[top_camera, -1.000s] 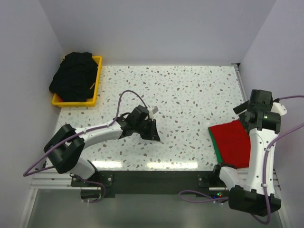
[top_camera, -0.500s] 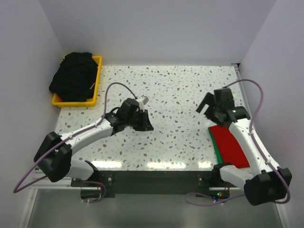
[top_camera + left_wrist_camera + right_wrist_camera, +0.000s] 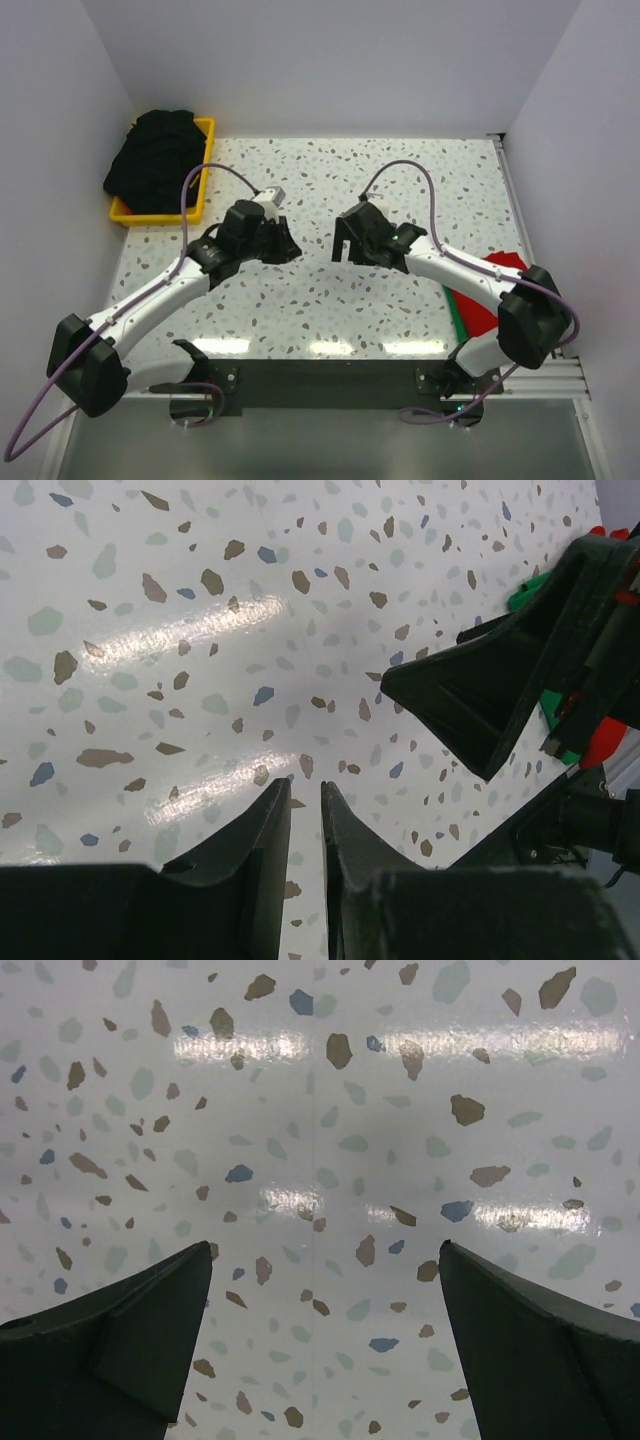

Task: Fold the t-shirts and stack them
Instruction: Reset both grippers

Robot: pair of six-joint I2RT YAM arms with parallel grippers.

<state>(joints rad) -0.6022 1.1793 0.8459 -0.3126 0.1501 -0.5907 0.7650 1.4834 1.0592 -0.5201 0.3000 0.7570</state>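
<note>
A heap of black t-shirts (image 3: 158,160) fills the yellow tray (image 3: 203,190) at the back left. A folded red t-shirt (image 3: 505,262) lies on a green one (image 3: 453,312) at the front right, partly hidden under my right arm. Both colours show at the right edge of the left wrist view, the red (image 3: 600,748) below the green (image 3: 525,590). My left gripper (image 3: 288,250) (image 3: 306,785) is shut and empty, raised over bare table. My right gripper (image 3: 346,248) (image 3: 322,1250) is wide open and empty, facing the left one near the table's middle.
The speckled white table (image 3: 400,180) has white walls at the back and both sides. My right gripper's fingers (image 3: 480,705) show close in the left wrist view. Purple cables loop above both arms.
My right arm has swung left, off the red t-shirt, to the table's middle. My left gripper has drawn back and to the left. Neither holds anything.
</note>
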